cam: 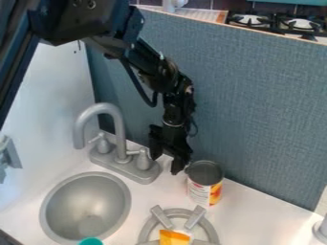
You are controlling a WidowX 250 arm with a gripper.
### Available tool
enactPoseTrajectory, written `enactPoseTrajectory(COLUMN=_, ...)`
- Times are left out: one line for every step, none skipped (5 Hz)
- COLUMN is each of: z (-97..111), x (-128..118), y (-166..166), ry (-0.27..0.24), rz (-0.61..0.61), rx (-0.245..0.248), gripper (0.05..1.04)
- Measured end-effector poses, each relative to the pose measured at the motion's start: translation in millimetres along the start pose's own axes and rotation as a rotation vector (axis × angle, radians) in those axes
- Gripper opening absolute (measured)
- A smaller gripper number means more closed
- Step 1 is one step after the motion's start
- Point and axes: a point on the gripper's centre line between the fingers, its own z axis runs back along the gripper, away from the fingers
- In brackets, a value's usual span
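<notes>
Can (205,182) | upright near burner (195,217) | white-orange label (203,193), print illegible | claw (165,164) beside it, fingers parted

Open: over sink (86,203), near left; over counter (256,210), right of can (199,191). Blocked: far side by panel (256,95), left by faucet (120,139), near centre by burner prongs (195,217).

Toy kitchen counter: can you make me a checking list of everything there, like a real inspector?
Surface: white counter with a round grey sink.
Main things: a can stands upright behind the stove ring.
Clutter: orange thing at the ring; teal thing by the sink's near edge.
Gripper: fingers apart, between faucet and can.
Cables: black cable loops beside the arm.
Surroundings: blue-grey panel behind; stove burners beyond it.
</notes>
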Motion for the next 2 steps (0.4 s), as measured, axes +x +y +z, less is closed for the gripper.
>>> enactPoseTrajectory(z=-2, x=6, y=-12, ry=-0.009, rz=-0.031, rx=-0.050, gripper=1.001)
enactPoseTrajectory(z=2, x=8, y=-48, ry=-0.015, rz=-0.160, rx=-0.169, gripper=1.001)
